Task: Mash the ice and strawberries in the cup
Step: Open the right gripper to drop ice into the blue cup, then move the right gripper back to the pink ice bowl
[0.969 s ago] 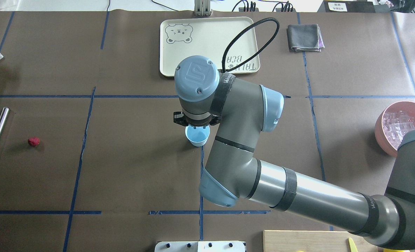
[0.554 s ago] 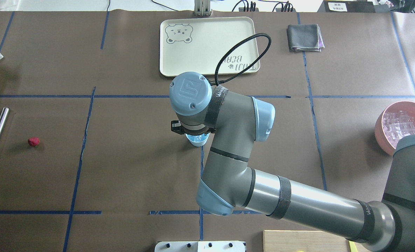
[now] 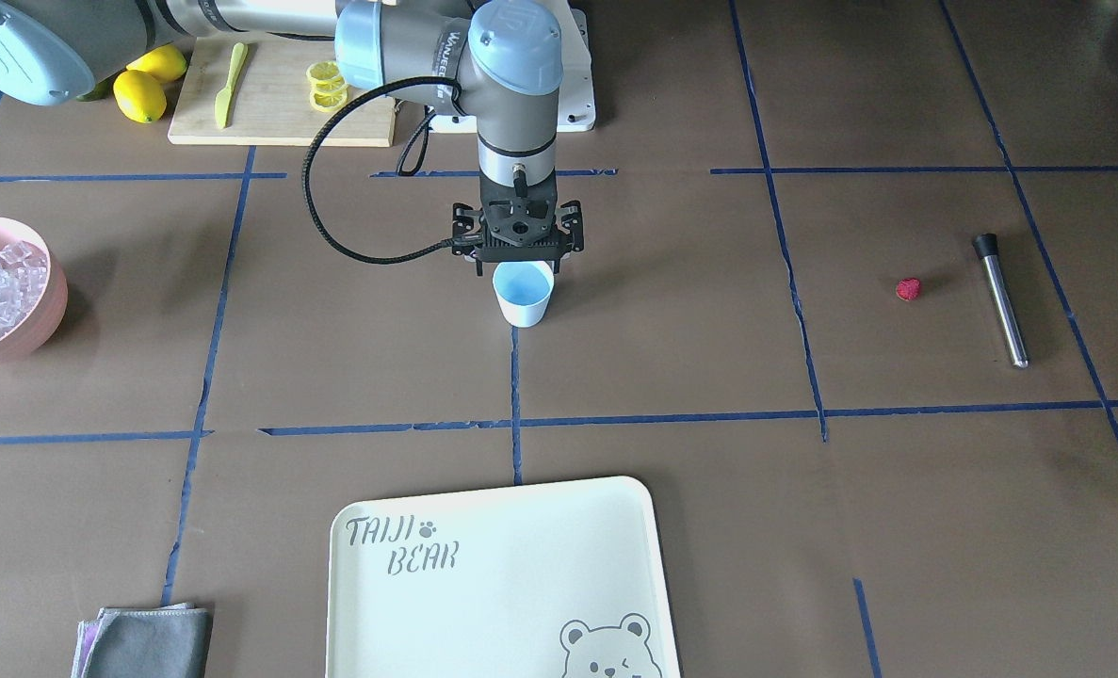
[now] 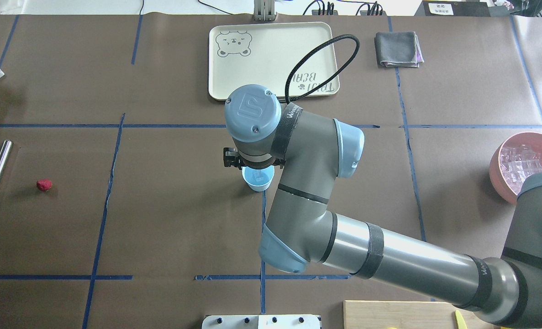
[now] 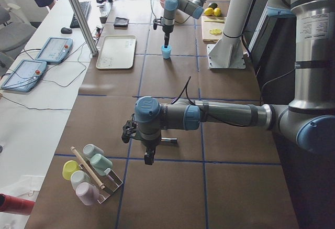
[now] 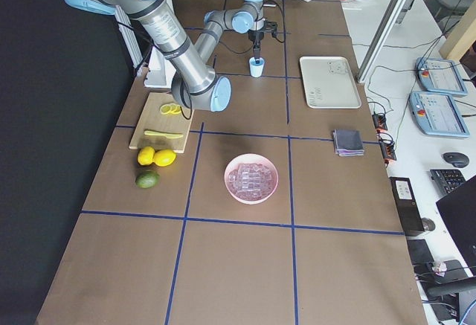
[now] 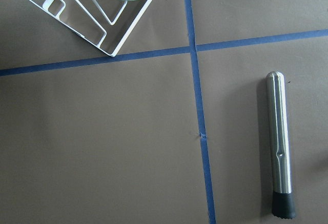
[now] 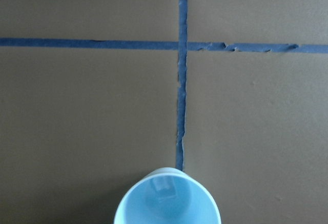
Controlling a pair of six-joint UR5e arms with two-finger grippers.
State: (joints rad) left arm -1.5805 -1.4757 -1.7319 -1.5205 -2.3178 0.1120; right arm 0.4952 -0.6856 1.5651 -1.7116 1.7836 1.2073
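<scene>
Left gripper hangs over desk; open or clenched, cannot tell. Metal muddler lies flat near it. Strawberry sits on desk near muddler, far off to left of right gripper. Right gripper hangs right above cup, fingers spread, holding nothing. Cup stands upright under it, one ice cube inside. Pink bowl full of ice sits far off to right gripper's right.
</scene>
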